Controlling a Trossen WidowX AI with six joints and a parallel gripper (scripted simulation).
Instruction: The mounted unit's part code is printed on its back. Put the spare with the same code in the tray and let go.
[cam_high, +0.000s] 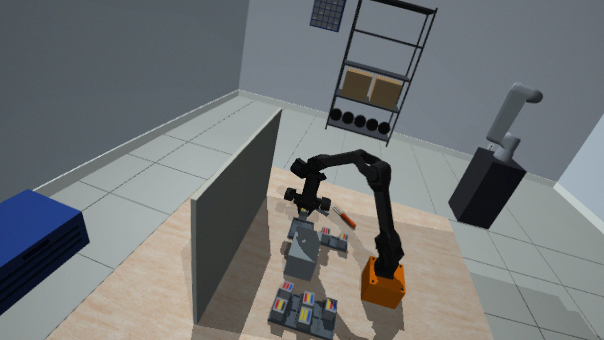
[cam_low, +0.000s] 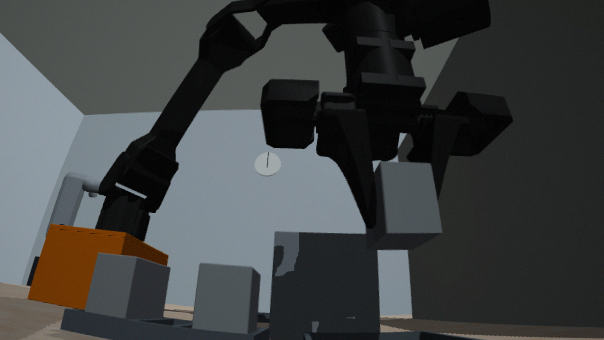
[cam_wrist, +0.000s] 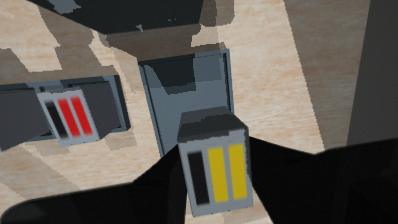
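My gripper is shut on a grey block. The held block has one black and two yellow bars on the face shown in the wrist view. It hangs above the far end of the shallow grey tray, clear of its floor. The tray's visible part holds nothing. Two grey units stand in a small rack beside the tray; one unit shows black, red, red bars. The other unit's label is hidden in the wrist view. I cannot tell which is the mounted unit.
A large grey box stands right beside the tray. A tall grey panel runs along the other side. Several striped blocks sit in a larger rack. An orange-handled tool lies behind the small rack.
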